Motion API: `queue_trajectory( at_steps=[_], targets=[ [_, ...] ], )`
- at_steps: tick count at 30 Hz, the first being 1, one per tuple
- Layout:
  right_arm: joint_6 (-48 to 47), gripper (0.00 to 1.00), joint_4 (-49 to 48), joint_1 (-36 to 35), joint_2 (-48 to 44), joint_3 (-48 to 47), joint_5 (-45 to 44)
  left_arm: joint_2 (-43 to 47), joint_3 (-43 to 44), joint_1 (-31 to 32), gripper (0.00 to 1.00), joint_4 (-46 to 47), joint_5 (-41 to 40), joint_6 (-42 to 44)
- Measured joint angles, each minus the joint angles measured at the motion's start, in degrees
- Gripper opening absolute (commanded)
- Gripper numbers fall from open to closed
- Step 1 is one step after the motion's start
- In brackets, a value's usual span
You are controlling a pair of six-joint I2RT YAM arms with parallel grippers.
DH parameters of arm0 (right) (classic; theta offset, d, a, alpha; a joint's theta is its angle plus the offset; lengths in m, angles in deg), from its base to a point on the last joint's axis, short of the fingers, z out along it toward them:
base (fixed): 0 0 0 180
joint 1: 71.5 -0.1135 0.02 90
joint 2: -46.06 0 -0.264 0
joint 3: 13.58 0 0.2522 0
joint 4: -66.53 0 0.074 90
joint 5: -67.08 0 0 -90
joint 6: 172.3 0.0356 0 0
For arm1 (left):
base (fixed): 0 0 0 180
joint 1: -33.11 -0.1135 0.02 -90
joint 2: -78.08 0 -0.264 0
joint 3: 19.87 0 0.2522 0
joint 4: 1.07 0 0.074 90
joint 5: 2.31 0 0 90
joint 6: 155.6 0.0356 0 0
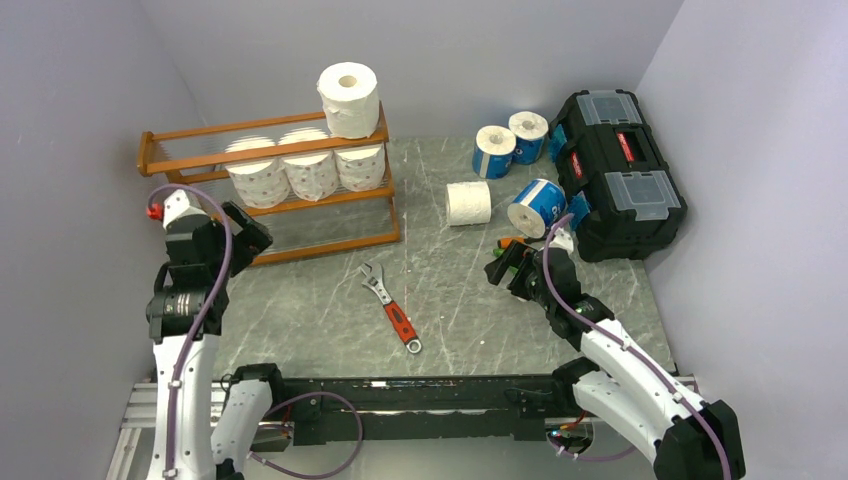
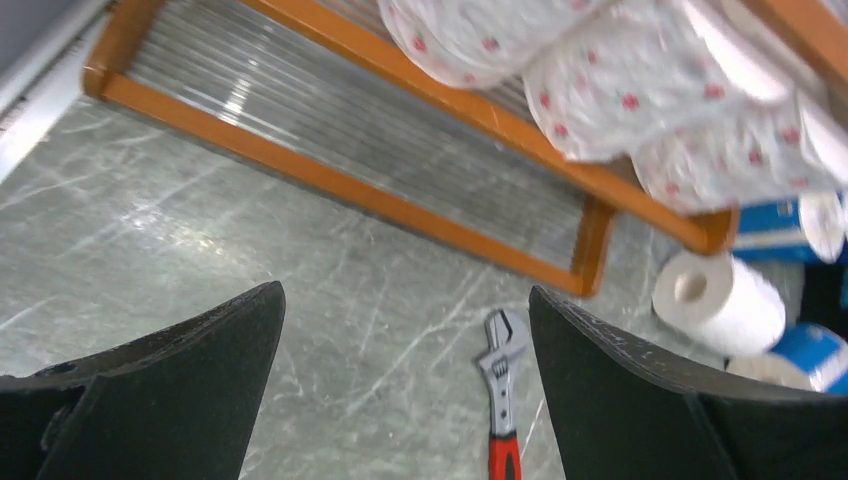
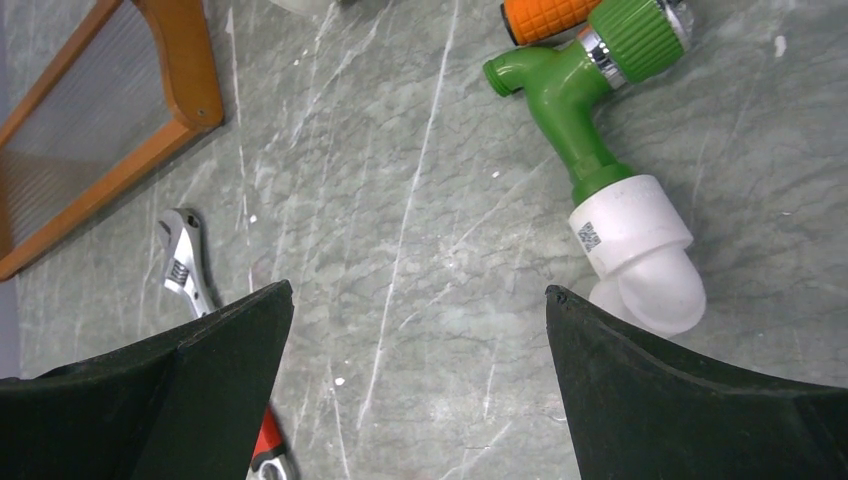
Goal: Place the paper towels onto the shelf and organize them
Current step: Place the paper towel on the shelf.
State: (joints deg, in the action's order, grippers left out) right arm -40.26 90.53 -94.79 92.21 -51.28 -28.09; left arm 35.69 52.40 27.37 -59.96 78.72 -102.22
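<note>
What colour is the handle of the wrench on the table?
The wrench handle is red, the head silver; best seen in the top external view.

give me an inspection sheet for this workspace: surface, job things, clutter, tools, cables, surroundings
surface: grey marbled table, fine scratches, no spills seen
job's things: shelf holds three printed rolls on its middle tier and one white roll on top at the right end; a loose white roll and three blue-wrapped rolls are on the table, off the shelf
clutter: red-handled wrench, green hose fitting, black toolbox
grippers: left tool open and empty, near the shelf; right tool open and empty, near the hose fitting
cables: purple cables run along both arms, no snag seen
surroundings: plain pale walls on three sides, nothing else seen
</note>
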Motion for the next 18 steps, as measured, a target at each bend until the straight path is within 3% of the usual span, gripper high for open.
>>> queue_trajectory(
  at_steps=[7,13,18],
  targets=[
    [-0.7,0.99,-0.2,0.0,1.0,0.0,-1.8,4.1,-4.5,3.5,0.97,0.9,10.1,5.1],
    [-0.6,0.99,-1.3,0.0,5.6,-0.5,-1.8,4.2,-8.3,21.1,0.97,2.7,8.5,5.3],
    [-0.7,0.99,-1.3,0.0,7.5,-2.1,-2.7,2.9,-12.4,28.0,0.96,6.4,7.3,4.2]
  ],
)
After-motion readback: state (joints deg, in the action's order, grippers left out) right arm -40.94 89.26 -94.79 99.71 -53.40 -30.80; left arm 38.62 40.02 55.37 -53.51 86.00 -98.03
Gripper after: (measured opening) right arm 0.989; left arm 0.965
